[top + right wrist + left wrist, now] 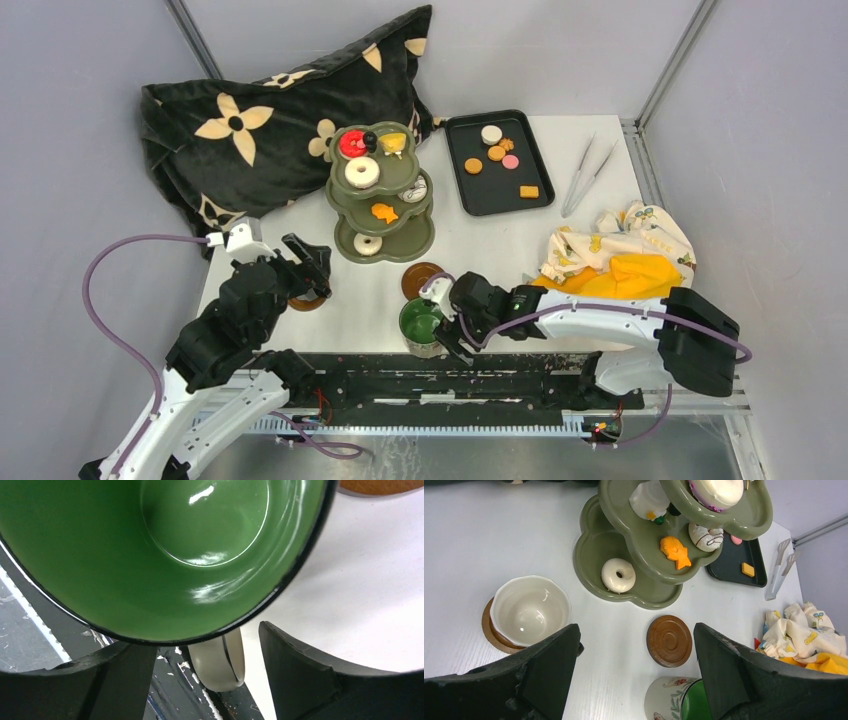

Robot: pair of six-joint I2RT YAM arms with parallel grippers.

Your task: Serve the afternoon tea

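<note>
The olive-green three-tier stand [345, 241] holds several toy pastries, among them a white donut [618, 575] and an orange cookie [675, 551]. The green-lined mug [420, 322] stands at the near table edge, beside a bare brown saucer [423, 280]. My right gripper [447, 324] is open. In the right wrist view its jaws stand either side of the mug handle [220, 662], with gaps on both sides. My left gripper [308, 268] is open and empty, above a white cup [529, 609] on a second brown saucer [488, 630].
A black tray [470, 200] with several small pastries [497, 152] lies at the back right. Metal tongs [590, 172] lie beside it. A patterned and yellow cloth [620, 250] is heaped at the right. A black floral pillow [260, 130] is at the back left.
</note>
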